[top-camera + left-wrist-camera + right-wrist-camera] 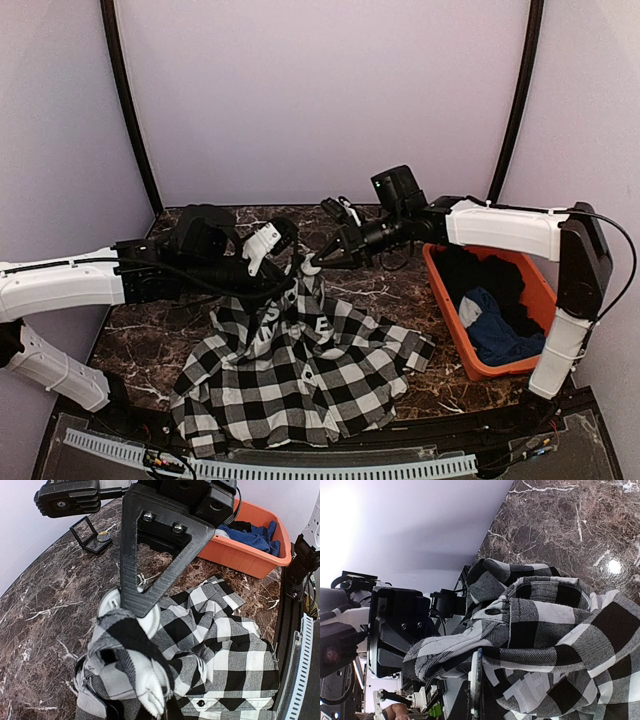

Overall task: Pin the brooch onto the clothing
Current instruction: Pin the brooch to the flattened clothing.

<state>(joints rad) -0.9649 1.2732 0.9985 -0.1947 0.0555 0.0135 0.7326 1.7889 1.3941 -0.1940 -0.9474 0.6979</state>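
Operator: Report claw state, left side.

Unit: My left claw (286, 262) is clenched on a fold of the shirt (300, 375); the fold is raised off the table (140, 340) and bunches close under my left wrist camera; the cloth hides my own fingers there.

Operator: Right side.

Unit: My right claw (140, 605) is clenched on the brooch (111, 602), a white round disc; a tapered black finger lies across the disc's face; in the right wrist view the disc shows edge-on, upright, against the checked cloth.

Operator: Position of brooch relative to shirt.

Unit: The brooch sits just behind the raised fold, touching it or nearly so; I cannot tell whether any pin is through the fabric; the two claws meet above the middle of the table.

Operator: Position of the remainder of the shirt.

Unit: The rest lies crumpled on the marble surface, toward the near edge, between my two bases; white block lettering shows just below the raised fold; one corner reaches toward the orange bin (447, 335).

Operator: Other items.

Unit: The bin stands at the right of the table and holds a blue garment (495, 338) and some dark cloth; a small black open case (89, 534) rests on the table beyond the claws, well apart from the shirt.
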